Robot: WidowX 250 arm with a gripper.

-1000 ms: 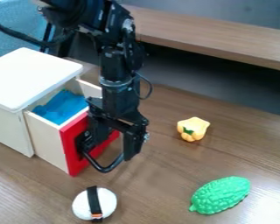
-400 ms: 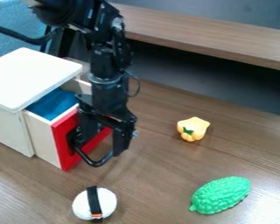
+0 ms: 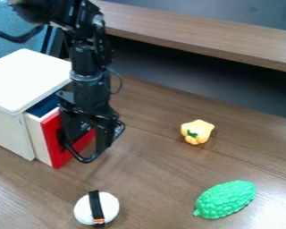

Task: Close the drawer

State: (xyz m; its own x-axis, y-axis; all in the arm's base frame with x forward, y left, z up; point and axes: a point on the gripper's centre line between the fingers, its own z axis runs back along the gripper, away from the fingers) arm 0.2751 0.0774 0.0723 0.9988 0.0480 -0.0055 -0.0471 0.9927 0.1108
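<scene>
Cabinet: small white box-shaped cabinet (image 3: 26, 80), far left on the brown wood-grain worktop (image 3: 163, 179).
Drawer: red-fronted pale wooden drawer (image 3: 52, 141), at the cabinet's right side, partly open, something blue inside.
Tool: black two-finger tool (image 3: 86, 142), upright at the drawer's red front, fingers spread apart; whether it has hold of the curved black bar (image 3: 81, 159) there, I cannot tell.
White toy: rounded white piece with a black band (image 3: 96, 208), near edge, left of centre.
Yellow toy: lobed yellow pepper shape (image 3: 196, 131), right of centre.
Green toy: bumpy green oval (image 3: 226, 200), near right.
</scene>
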